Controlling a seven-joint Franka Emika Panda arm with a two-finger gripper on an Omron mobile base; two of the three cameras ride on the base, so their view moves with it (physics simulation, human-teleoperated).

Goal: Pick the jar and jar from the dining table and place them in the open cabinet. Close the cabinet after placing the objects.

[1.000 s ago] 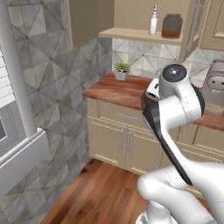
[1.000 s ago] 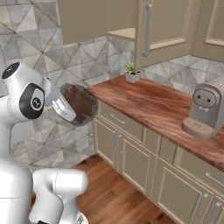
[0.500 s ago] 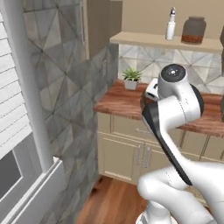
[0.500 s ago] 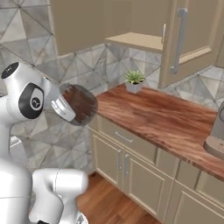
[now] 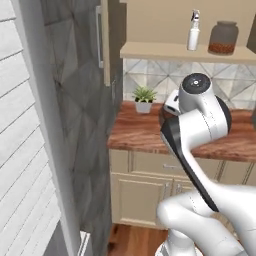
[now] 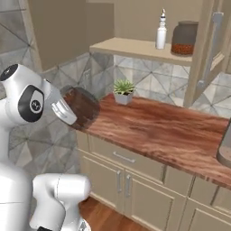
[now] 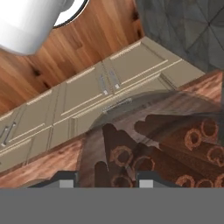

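Jar of brown sticks (image 6: 83, 106) pinched in gripper (image 7: 107, 177), carried tilted beside counter (image 6: 171, 131), below cabinet shelf (image 6: 135, 47) holding second jar (image 6: 184, 38). Glass: rigid, smooth, likely slippery, breakable; best gripped across body.

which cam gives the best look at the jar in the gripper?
Right base view: the held jar shows whole from the side, lying tilted in the gripper above the counter's left end. Hand view shows its glass and brown sticks up close but cropped. Left base view shows just a dark sliver behind the arm.
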